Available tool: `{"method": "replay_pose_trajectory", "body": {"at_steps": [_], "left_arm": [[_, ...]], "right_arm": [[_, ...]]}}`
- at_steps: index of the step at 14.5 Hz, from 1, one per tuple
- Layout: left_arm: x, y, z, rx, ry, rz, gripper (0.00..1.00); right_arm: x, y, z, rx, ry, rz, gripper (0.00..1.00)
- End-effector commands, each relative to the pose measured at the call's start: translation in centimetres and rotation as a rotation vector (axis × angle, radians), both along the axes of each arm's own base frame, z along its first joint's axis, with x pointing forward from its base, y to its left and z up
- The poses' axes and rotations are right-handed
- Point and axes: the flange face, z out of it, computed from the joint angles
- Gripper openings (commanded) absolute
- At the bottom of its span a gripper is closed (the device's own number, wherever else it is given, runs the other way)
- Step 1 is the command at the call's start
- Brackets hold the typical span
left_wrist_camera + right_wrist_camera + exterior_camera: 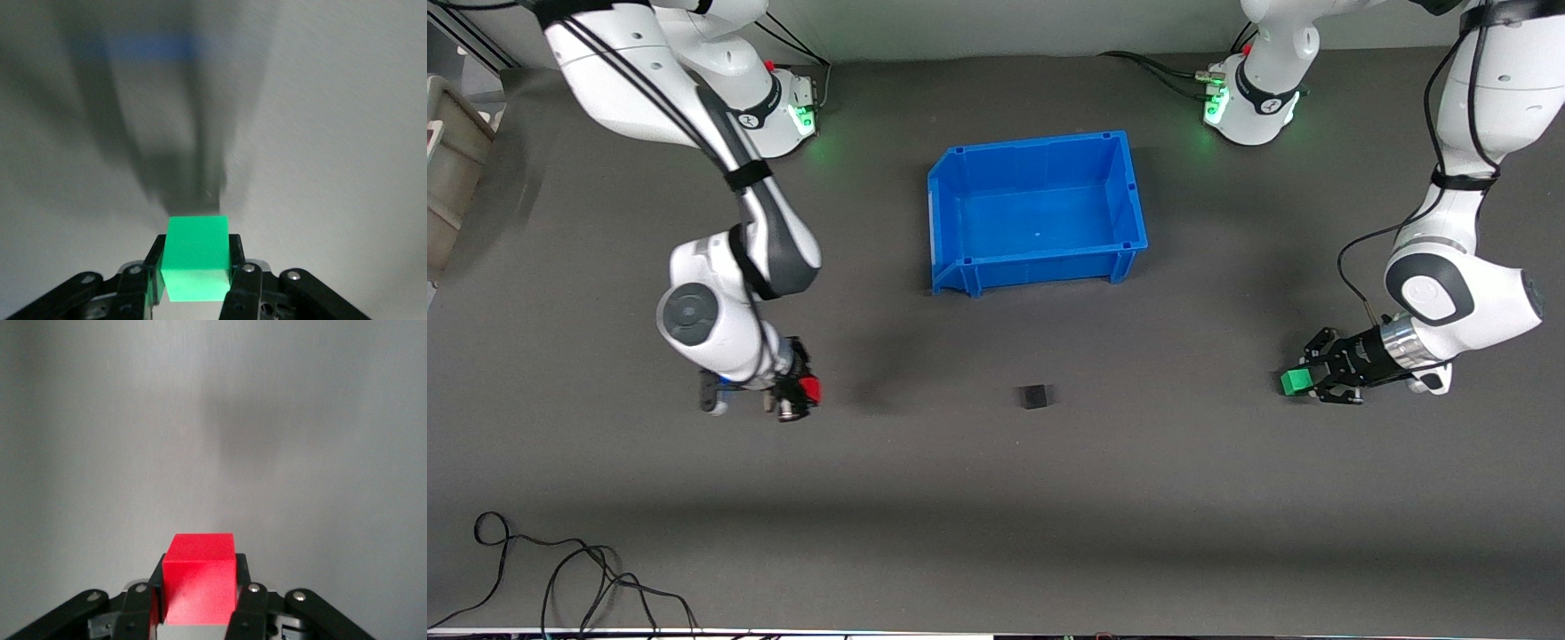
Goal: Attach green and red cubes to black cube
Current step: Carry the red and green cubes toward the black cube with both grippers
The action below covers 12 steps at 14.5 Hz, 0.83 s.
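Observation:
The black cube (1035,396) lies on the dark table, nearer to the front camera than the blue bin. My left gripper (1303,380) is shut on the green cube (1296,382) toward the left arm's end of the table; in the left wrist view the green cube (196,257) sits between the fingers. My right gripper (805,391) is shut on the red cube (810,388) toward the right arm's end; in the right wrist view the red cube (199,577) sits between the fingers. The black cube lies between the two grippers, apart from both.
A large blue bin (1129,196) stands open at the middle of the table, farther from the front camera than the black cube. Black cables (560,569) lie at the table's front edge toward the right arm's end. A grey box (449,160) stands at that end.

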Motion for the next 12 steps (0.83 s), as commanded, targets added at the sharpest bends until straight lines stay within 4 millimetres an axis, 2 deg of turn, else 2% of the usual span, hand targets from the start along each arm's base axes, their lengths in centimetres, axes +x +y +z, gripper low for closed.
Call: {"method": "replay_pose_trajectory", "body": {"at_steps": [1, 2, 4, 6, 7, 8, 9, 10, 11, 12], "left_arm": [[2.3, -3.2, 3.7, -0.034, -0.005, -0.017, 0.20], [3.1, -4.7, 4.4, -0.037, -0.012, -0.025, 0.20], [4.6, -8.8, 5.4, -0.039, -0.033, -0.074, 0.20], [6.0, -13.0, 5.2, -0.042, -0.025, -0.090, 0.20], [6.6, -15.8, 4.9, -0.046, -0.023, -0.107, 0.20], [7.1, -18.0, 4.7, -0.047, -0.017, -0.115, 0.20], [7.7, -20.3, 4.3, -0.050, -0.015, -0.127, 0.20], [7.9, -22.6, 4.0, -0.047, -0.015, -0.135, 0.20], [7.7, -25.0, 3.5, -0.040, -0.016, -0.139, 0.20], [7.5, -26.5, 3.0, -0.029, -0.020, -0.137, 0.20]], "right_arm": [[2.6, 4.6, -0.7, 0.068, -0.001, -0.131, 0.23], [3.2, 5.9, -0.3, 0.104, -0.006, -0.165, 0.23], [3.4, 8.0, -0.1, 0.176, 0.010, -0.233, 0.23], [1.9, 12.1, -2.0, 0.214, 0.053, -0.248, 0.22], [1.4, 14.0, -2.1, 0.233, 0.033, -0.263, 0.22], [1.6, 15.7, -3.0, 0.251, 0.024, -0.296, 0.22], [2.6, 17.6, -3.1, 0.274, 0.004, -0.325, 0.22], [3.0, 19.1, -3.7, 0.267, -0.015, -0.317, 0.21], [3.0, 19.1, -5.2, 0.229, -0.031, -0.277, 0.21], [2.3, 19.9, -6.4, 0.191, -0.045, -0.222, 0.21]]}}
